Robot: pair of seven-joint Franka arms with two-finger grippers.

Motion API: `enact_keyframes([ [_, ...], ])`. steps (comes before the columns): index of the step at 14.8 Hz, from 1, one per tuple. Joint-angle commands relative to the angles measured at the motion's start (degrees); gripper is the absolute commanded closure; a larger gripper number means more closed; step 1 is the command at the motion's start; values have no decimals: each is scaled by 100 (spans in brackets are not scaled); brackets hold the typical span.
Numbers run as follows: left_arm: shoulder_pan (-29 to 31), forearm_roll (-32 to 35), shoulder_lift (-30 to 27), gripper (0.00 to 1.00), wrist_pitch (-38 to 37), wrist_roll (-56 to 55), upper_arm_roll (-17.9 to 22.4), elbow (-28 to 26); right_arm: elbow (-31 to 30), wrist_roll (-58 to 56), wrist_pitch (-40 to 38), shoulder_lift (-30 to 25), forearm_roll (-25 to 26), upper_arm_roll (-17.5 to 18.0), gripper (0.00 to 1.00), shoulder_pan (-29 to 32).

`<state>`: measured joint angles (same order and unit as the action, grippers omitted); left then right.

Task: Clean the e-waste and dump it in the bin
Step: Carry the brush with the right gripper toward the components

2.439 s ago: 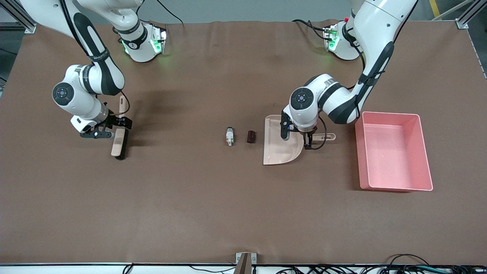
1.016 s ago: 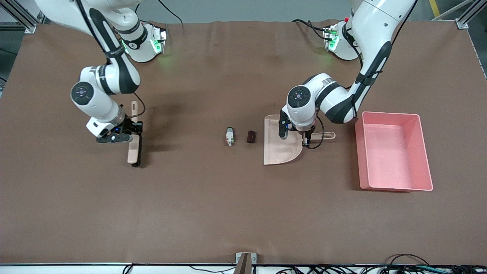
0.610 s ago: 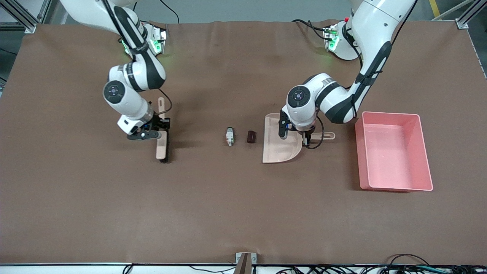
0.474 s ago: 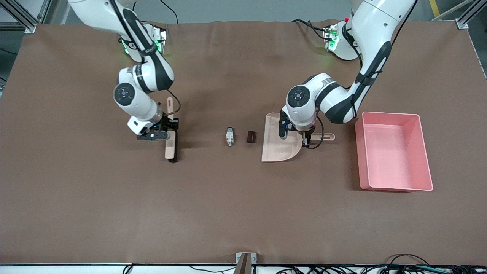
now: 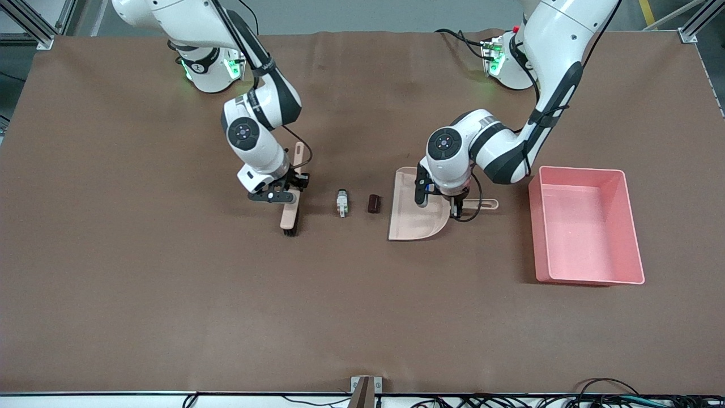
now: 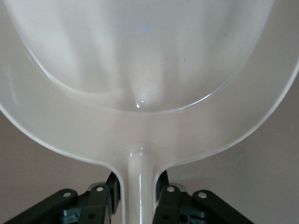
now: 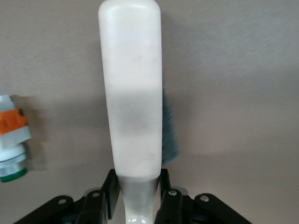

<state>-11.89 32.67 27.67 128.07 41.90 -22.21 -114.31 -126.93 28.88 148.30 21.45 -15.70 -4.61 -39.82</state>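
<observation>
Step in hand: the sweep is being set up; nothing is swept yet, and both pieces of e-waste lie bare on the brown table cover [image 5: 170, 317].
Right gripper [image 5: 285, 190]: clamped on the handle of the beige brush [image 5: 290, 211], which it holds low over the table just beside the grey-white part, toward the right arm's end. In the right wrist view the fingers [image 7: 110, 193] pinch the handle on both sides.
Left gripper [image 5: 456, 205]: closed on the stem of the beige dustpan [image 5: 413, 212]; the pan's straight open edge faces the e-waste.
Grey-white part [image 5: 341, 203]: between brush and maroon piece, with green and orange bits.
Maroon-black cylinder [image 5: 374, 203]: just beside the dustpan's edge, apart from it.
Bin [image 5: 634, 226]: the pink tub stands near the dustpan's handle, toward the left arm's end of the table; it looks empty.
Next move calls for: probably bristles down on the cover, then a steady push driving both pieces into the pan while the left arm holds it flat.
Risk: the round pieces may roll past the pan's edge.
</observation>
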Motion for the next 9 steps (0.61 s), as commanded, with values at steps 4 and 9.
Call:
enact_keyframes([
  [4,-41,109,116,76,-150,11,-38,137,1168,382,-1053,518,-126,-58,99,-220],
  [9,-208,38,151,76,-485,-138,-38,313,1733,399,-1946,755,-135,-58,99,-175],
])
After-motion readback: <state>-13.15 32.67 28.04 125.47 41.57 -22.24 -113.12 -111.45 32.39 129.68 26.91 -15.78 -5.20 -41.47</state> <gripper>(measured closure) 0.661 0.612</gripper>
